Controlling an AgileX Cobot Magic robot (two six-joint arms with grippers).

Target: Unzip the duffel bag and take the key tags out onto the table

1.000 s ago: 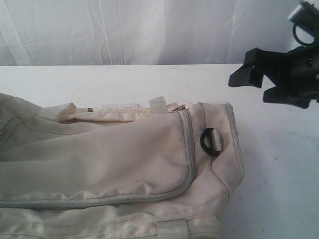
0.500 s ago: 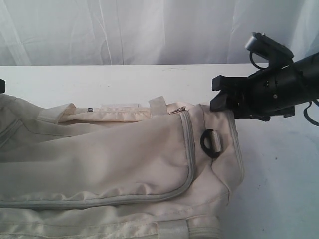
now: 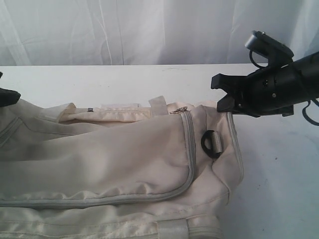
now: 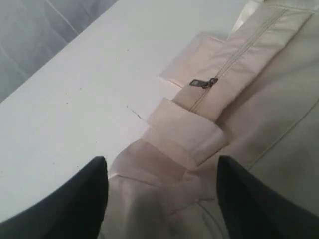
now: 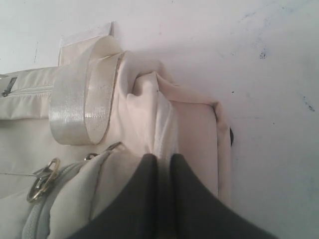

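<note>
A: Left edge first. What's your left gripper doing?
B: In the exterior view it's mostly cut off, just a dark sliver at the bag's far-left corner. The left wrist view shows your jaws apart, black fingers on either side of rumpled cream cloth, gripping nothing.
A: Bag?
B: The duffel bag lies on its side on the white table. It's soft cream cloth, creased, and its left and bottom run out of frame.
A: Any writing?
B: None you can read. There's a small dark tab on the top edge, too small to tell. A pale rectangular patch sits beside it; no print shows on it.
A: Zips?
B: A grey zipper curves round the side panel, closed, with a metal zipper pull at its top. Right of that is a black D-ring on a shiny loop.
A: Right side?
B: Your right gripper is matte black, jaws together and pinching a fold of the bag's end cloth. A glossy strap lies close by.
A: Key tags?
B: Can't make any out; the bag's inside is hidden.
</note>
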